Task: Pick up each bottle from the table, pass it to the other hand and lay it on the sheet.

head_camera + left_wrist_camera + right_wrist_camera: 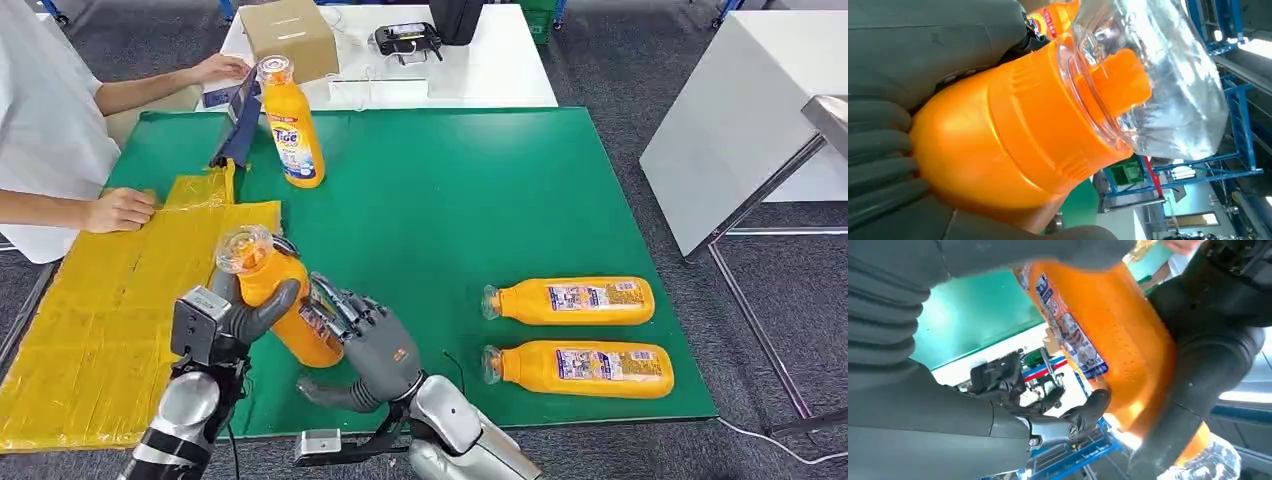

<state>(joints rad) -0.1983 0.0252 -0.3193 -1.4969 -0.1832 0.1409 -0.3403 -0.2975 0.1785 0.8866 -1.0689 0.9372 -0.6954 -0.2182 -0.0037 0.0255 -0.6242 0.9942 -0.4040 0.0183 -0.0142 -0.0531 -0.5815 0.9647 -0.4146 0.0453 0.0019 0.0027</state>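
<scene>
Gripping the orange bottle (285,305) with my left hand (235,315), I am seeing its thick grey thumb wrapping across the bottle's shoulder just under the clear cap (243,249). My right hand (375,340) is sitting against the bottle's lower body at the same time, its dark fingers (335,305) lying over the label; in the right wrist view those fingers are open against the orange body (1118,345), so only my left hand is holding the bottle. It is tilting, cap toward the yellow sheet (90,320), and hanging above the near edge of the green surface (450,200), just beside the sheet's right border.

Through the left wrist camera I am looking at the clear cap (1168,85) up close, with an orange spout inside it; I cannot tell how full the bottle is.

Further out, two more orange bottles are lying on their sides on the green surface to my right, one (570,300) just behind the other (580,368), caps pointing left. A fourth bottle (290,125) is standing upright near the far left corner.

A person's hand (118,210) is pressing on the sheet's far part, and their other hand (215,70) is resting beside a cardboard box (290,35) on the white table (500,70) beyond.
</scene>
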